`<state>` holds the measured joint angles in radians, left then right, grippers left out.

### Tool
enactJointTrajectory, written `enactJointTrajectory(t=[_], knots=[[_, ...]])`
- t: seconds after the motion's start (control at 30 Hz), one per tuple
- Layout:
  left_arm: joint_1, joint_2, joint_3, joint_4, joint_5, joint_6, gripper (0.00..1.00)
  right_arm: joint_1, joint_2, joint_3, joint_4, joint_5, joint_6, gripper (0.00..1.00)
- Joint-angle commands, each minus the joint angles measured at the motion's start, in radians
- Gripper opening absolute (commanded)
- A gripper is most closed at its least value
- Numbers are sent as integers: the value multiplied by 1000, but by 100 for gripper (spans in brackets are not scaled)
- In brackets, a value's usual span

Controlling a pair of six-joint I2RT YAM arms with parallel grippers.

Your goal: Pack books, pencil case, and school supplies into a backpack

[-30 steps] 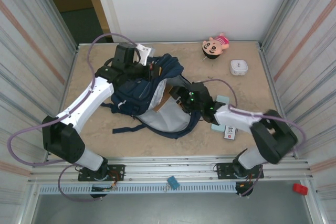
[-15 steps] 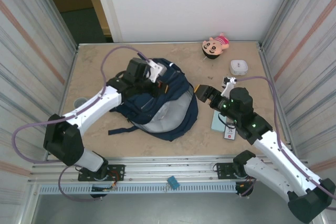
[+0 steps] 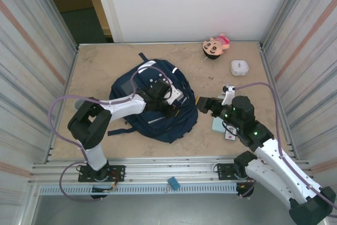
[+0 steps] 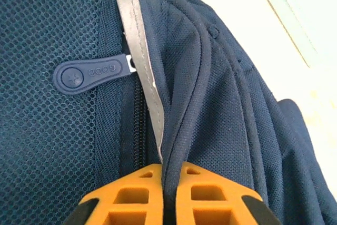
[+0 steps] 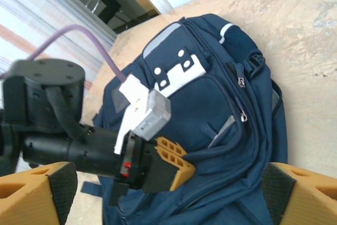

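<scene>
Now that the right jaws have backed off wide open, the backpack (image 3: 150,85) lies slumped shut, left jaws pinching its fabric; the pencil case (image 3: 216,125) waits unpacked.

white back wall (image 3: 200,3) | ribbed metal side walls (image 3: 31,51) | beige tbl top (image 3: 95,67) | doorway (image 3: 79,22) far-L

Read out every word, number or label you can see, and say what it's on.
"GOOD": raised characters on the zipper pull of the backpack, upside down in the left wrist view.
Black print on the small white pack: too small to read.
Dark marks on the white bracket on the left wrist: too blurred to read.
</scene>
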<state>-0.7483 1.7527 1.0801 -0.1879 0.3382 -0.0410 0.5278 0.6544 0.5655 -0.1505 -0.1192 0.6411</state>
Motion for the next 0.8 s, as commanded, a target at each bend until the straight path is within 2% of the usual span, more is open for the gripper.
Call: enactJointTrajectory(t=[0.0,0.07,0.13,0.27,0.37,0.6,0.77], knots=[[-6,-79,15,-2,0,-26,23,-8,-28,-5,45,-25,-131,91],[7,-138,33,-25,3,-39,43,-6,-25,11,30,-60,-225,92],[28,-204,41,-41,4,-73,56,-7,-6,45,-10,-119,-348,95],[106,-342,11,-47,-3,-180,71,15,96,170,-176,-241,-638,94],[172,-425,-38,-69,-2,-265,75,87,202,263,-302,-218,-835,93],[292,-581,-220,-95,20,-354,76,305,460,342,-445,-181,-1316,92],[340,-684,-363,-56,52,-419,76,385,634,369,-403,-121,-1445,91]])
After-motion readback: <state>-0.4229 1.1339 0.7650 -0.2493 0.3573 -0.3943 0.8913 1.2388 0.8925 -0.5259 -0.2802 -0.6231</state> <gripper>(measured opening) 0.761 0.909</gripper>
